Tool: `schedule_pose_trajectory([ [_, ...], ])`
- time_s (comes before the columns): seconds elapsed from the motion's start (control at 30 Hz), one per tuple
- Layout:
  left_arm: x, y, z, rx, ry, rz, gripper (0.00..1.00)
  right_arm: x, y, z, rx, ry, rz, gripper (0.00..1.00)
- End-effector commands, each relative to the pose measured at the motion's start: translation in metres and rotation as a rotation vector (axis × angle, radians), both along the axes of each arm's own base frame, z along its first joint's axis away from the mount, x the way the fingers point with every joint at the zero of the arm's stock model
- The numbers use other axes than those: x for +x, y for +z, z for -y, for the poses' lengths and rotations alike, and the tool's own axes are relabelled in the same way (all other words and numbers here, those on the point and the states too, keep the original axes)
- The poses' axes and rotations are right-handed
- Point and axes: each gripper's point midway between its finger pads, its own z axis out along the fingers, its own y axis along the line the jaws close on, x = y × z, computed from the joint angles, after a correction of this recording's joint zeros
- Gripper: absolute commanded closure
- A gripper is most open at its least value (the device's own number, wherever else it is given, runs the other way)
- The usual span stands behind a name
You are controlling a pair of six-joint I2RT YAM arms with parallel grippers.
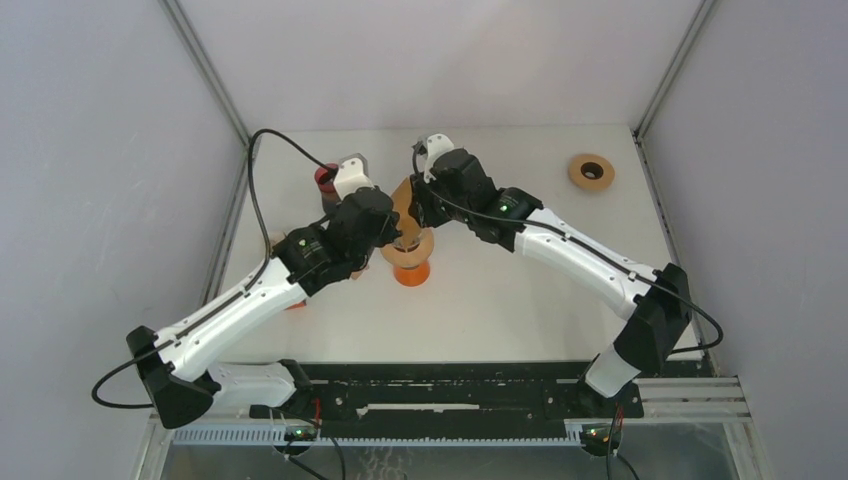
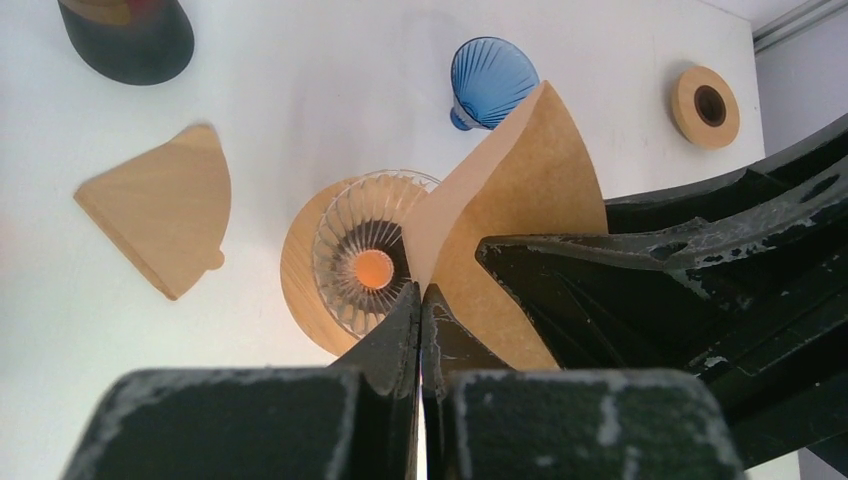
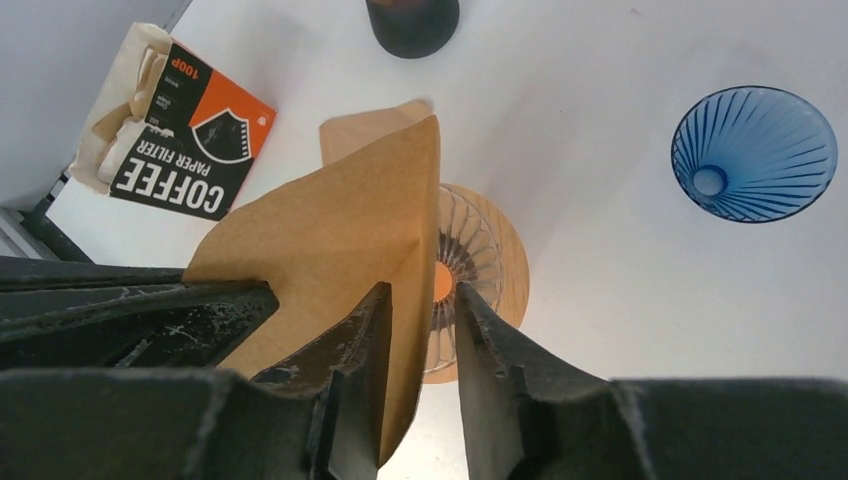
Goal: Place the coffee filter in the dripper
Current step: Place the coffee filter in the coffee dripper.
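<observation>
Brown paper coffee filter (image 2: 525, 185) is hanging in the air between the two claws, just over the clear ribbed glass dripper (image 2: 365, 262). The dripper is standing on a round wooden collar and an orange base near the middle of the desk (image 1: 500, 300), a little toward the near edge. As far as the wrist views are showing, the paper is not yet sitting in the glass.

Left claw (image 2: 420, 296) is clenched, pinching one edge of the paper. Right claw (image 3: 420, 292) is sitting part-released, its fingers (image 3: 365, 330) straddling a side edge of the filter. A gap is showing beside the paper, so it is not gripping.

Step in hand, by my reading: opening the cone before lowering it. Doing it well is meaning:
- Right claw taking a single layer, not both.
- Drawing that layer gently away from the left claw, so the mouth is rounding out without tearing.
- Aiming the narrow end at the orange centre.
- Lowering both claws together.
- Letting go only once the paper is resting on the ribs.

Nearby, not needed:
- Spare flat brown filter (image 2: 160, 220), lying on the left-edge side of the dripper.
- Orange-and-black filter box (image 3: 180, 130), by the left edge.
- Blue ribbed glass cone (image 3: 755, 150), well apart.
</observation>
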Motion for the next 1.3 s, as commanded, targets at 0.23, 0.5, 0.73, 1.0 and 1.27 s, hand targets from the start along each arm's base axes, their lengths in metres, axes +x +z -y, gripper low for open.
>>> schedule_pose_trajectory([
  [0.23,0.005,-0.013,-0.005,0.029,-0.055,-0.07,1.0,0.009,0.0,-0.002,-0.055,0.057,-0.035,0.72],
  [0.5,0.009,-0.029,-0.006,0.106,-0.094,-0.143,1.0,0.014,-0.006,0.003,-0.105,0.062,-0.054,0.74],
  [0.73,0.012,-0.033,-0.006,0.128,-0.112,-0.168,1.0,0.019,-0.012,0.007,-0.129,0.058,-0.068,0.73],
  [1.0,0.014,-0.037,-0.009,0.189,-0.138,-0.186,0.92,0.022,-0.015,0.007,-0.153,0.057,-0.066,0.64],
  [1.27,0.016,-0.039,-0.017,0.241,-0.133,-0.196,0.74,0.025,-0.019,0.01,-0.179,0.045,-0.058,0.46],
])
